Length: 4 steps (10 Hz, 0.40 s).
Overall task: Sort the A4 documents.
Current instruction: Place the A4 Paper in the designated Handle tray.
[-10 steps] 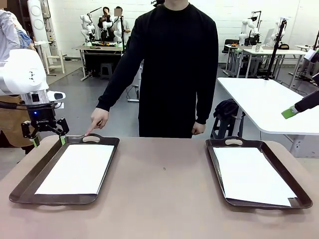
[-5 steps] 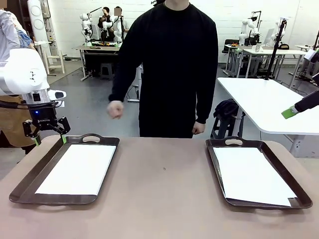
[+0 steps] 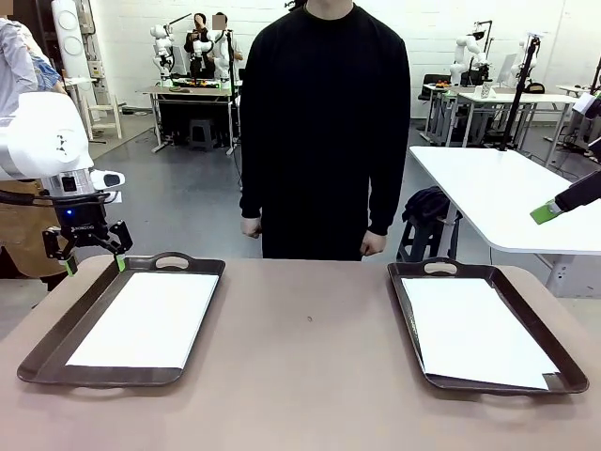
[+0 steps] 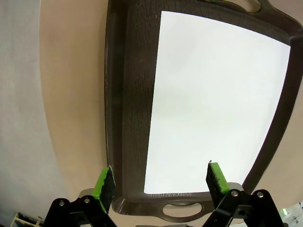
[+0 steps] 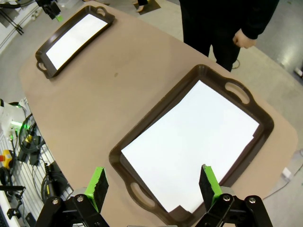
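Two dark brown trays sit on the tan table. The left tray (image 3: pixel 73 329) holds an A4 document (image 3: pixel 141 319), a blank white sheet lying flat. In the right tray (image 3: pixel 535 329) more white paper (image 3: pixel 474 329) lies slightly askew. My left gripper (image 3: pixel 91 261) hovers open over the left tray's far left corner. Its wrist view looks down on that sheet (image 4: pixel 213 104) and tray (image 4: pixel 135 94) between spread green pads (image 4: pixel 161 178). My right gripper (image 5: pixel 154 182) hangs open high above the right tray (image 5: pixel 158 115) and its paper (image 5: pixel 189 146). One of its green fingertips (image 3: pixel 545 213) shows at the right edge.
A person in black stands at the table's far side, both hands down, one hand (image 3: pixel 250 226) by the hip. The tabletop (image 3: pixel 310 376) between the trays is bare. A white table (image 3: pixel 507 193) stands behind on the right.
The person's hand, which pointed at the left tray's far handle, has pulled back and dropped to the side. Both grippers have stayed put.
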Motion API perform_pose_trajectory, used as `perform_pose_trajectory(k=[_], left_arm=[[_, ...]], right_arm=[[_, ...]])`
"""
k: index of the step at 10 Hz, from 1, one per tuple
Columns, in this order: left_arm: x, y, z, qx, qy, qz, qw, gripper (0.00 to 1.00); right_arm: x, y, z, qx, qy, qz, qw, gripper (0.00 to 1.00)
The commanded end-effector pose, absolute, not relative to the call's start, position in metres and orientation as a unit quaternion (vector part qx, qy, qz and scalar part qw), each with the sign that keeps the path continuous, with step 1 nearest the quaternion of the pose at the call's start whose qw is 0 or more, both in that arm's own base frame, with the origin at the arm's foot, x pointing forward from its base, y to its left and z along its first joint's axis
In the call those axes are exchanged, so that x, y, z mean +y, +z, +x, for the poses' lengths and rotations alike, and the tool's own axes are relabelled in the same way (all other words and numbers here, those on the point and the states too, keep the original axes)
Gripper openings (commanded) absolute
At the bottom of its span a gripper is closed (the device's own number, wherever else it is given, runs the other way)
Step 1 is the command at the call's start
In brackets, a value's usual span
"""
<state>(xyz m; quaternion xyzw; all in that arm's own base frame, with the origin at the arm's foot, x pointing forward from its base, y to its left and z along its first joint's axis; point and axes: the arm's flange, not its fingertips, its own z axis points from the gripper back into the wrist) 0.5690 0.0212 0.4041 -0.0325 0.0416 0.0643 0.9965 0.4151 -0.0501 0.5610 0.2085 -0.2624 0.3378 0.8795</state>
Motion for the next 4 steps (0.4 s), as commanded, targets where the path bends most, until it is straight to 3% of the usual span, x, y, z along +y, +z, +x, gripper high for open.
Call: perform_pose_trajectory(k=[1,4], left_arm=[[0.0211,0.4041,0.5679,0.045,0.062,-0.032,0.997,1.0],[0.0211,0.4041,0.5679,0.045,0.062,-0.032,0.997,1.0]], right_arm=[[-0.0501,0.5606,0.4154,-0.263,0.339,0.212,0.878,1.0],[-0.0501,0.5606,0.4154,-0.263,0.339,0.212,0.878,1.0]])
